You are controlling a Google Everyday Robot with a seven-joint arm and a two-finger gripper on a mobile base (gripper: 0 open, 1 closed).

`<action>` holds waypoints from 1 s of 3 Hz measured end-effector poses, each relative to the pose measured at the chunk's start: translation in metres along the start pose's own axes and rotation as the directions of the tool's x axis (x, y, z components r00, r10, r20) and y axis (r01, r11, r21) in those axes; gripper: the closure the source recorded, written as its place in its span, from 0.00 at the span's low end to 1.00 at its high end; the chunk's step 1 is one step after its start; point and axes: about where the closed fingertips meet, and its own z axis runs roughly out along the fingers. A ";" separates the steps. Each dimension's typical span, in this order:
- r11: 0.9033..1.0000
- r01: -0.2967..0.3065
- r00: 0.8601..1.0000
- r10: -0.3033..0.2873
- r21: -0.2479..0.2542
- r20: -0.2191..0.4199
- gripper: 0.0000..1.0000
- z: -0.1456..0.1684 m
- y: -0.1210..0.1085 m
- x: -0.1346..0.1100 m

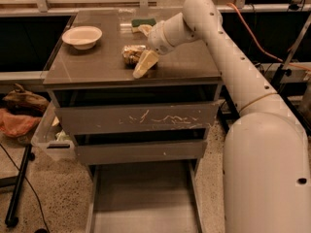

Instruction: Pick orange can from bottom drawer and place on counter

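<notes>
The orange can lies on its side on the counter, near the middle. My gripper hovers just right of the can, reaching in from the right. It is open: one pale finger points down toward the counter's front edge, the other lies toward the back. The can sits between the spread fingers, close to them, and rests on the counter. The bottom drawer is pulled out at the bottom of the view, and its grey floor is bare.
A white bowl stands at the counter's back left. A green-and-yellow sponge lies at the back behind the gripper. The scratched upper drawer and middle drawer are shut. A bin and cables lie on the floor at left.
</notes>
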 end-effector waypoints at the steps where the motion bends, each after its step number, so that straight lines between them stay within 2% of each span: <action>1: 1.000 0.000 1.000 0.000 0.000 0.000 0.00 0.000 0.000 0.000; 2: 1.000 0.011 1.000 -0.011 0.001 -0.022 0.00 -0.012 -0.003 -0.011; 3: 0.997 0.036 0.997 -0.031 0.069 -0.073 0.00 -0.059 -0.011 -0.036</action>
